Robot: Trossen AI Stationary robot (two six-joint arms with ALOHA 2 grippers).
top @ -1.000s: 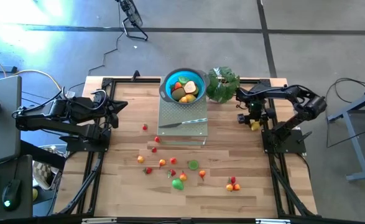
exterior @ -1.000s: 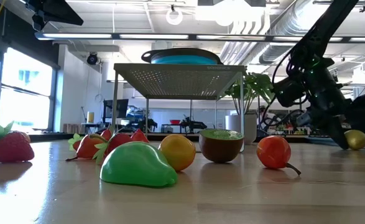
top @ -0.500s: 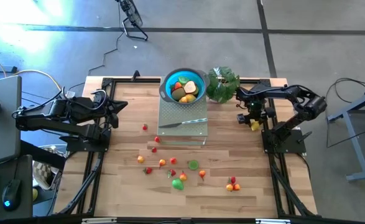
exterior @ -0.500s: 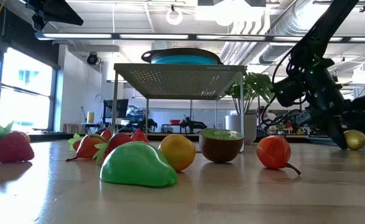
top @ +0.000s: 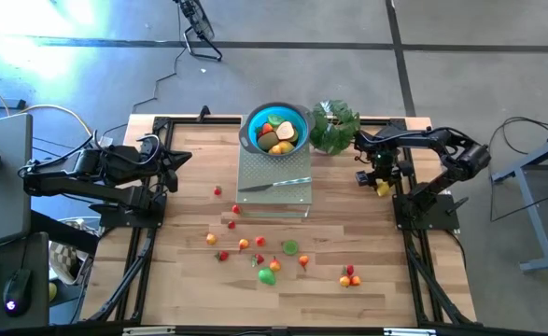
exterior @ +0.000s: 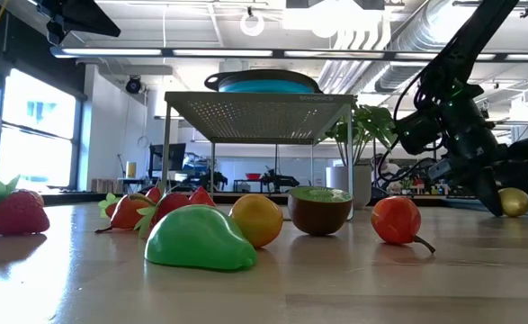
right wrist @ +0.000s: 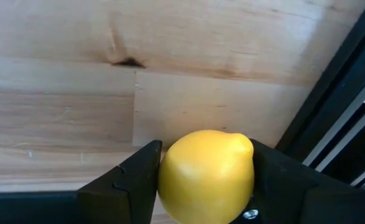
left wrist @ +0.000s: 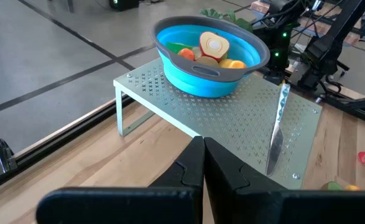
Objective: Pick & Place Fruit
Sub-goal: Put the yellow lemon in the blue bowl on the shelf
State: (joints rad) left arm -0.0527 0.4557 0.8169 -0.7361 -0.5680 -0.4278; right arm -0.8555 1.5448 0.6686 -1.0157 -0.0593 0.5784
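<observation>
A yellow lemon [right wrist: 207, 177] sits on the table near its right edge [top: 383, 189], between the fingers of my right gripper [right wrist: 206, 146], which points steeply down at it [exterior: 502, 200]. Several small toy fruits lie on the near half of the table, among them a green pear [top: 267, 276] and a red strawberry [exterior: 12, 212]. The blue bowl [top: 275, 128], with fruit in it, stands on a perforated metal rack [top: 255, 168]. My left gripper [left wrist: 202, 142] is shut and hangs above the table's left side [top: 185, 157]. My right gripper pinches the lemon between its two fingers, one on each of two opposite sides [right wrist: 163, 171]. The fingers come from above, slanting a little. In the low view the lemon's underside [exterior: 514, 212] rests on the table.
A slim silver knife [top: 274, 184] lies on the rack in front of the bowl. A leafy green plant [top: 334, 126] stands at the far right of the rack, close to my right arm. A black frame rail [right wrist: 331, 106] runs just beside the lemon.
</observation>
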